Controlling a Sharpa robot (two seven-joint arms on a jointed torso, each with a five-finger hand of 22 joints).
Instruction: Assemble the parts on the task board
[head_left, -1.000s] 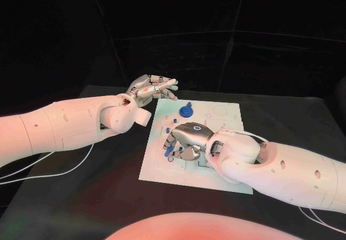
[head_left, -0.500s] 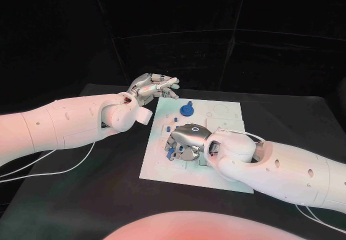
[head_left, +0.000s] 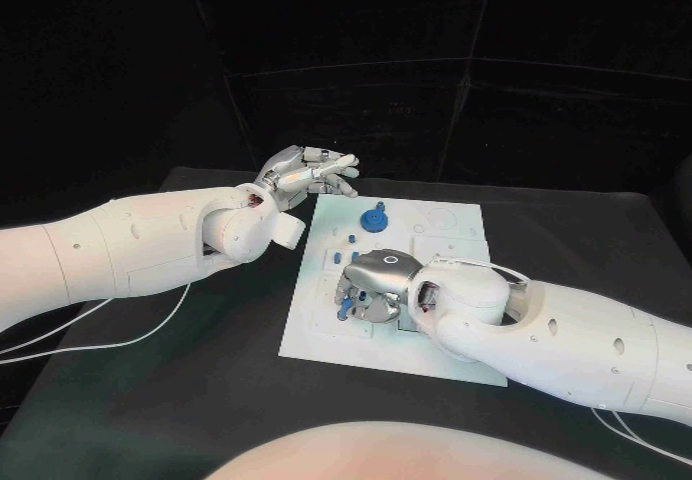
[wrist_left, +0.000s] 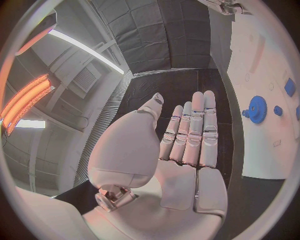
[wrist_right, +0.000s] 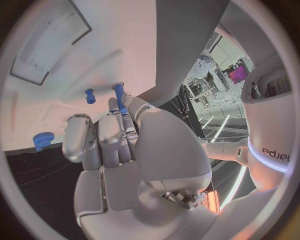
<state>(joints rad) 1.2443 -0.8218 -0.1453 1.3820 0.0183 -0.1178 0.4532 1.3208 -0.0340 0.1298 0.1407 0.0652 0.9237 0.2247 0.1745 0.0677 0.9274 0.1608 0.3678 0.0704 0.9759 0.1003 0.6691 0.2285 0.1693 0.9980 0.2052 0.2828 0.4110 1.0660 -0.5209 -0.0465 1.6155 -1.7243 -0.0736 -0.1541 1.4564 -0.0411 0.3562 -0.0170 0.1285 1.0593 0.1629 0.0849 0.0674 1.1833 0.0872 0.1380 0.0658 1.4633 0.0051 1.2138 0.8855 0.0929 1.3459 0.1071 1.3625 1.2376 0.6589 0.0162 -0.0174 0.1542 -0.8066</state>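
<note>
The white task board (head_left: 450, 228) lies in the middle of the black table. My right hand (head_left: 378, 285) hovers low over the board's left middle and pinches a slim blue peg (wrist_right: 118, 98) between its fingertips, the peg's end close to the board (wrist_right: 75, 70). A blue gear (head_left: 375, 215) stands near the board's far edge, with small blue pegs (head_left: 351, 240) just in front of it. My left hand (head_left: 307, 172) is raised beyond the board's far left corner, fingers straight and apart, holding nothing. The left wrist view shows that hand (wrist_left: 187, 145) beside the gear (wrist_left: 257, 109).
White cables (head_left: 130, 345) trail over the table under my left arm. A shallow rectangular recess (wrist_right: 47, 50) sits in the board on the near side of my right hand. Another small blue peg (wrist_right: 90, 96) and the gear (wrist_right: 42, 140) lie near its fingertips.
My right hand has crept a little toward the board's near side and sunk lower with the peg. The left hand has stayed where it was.
</note>
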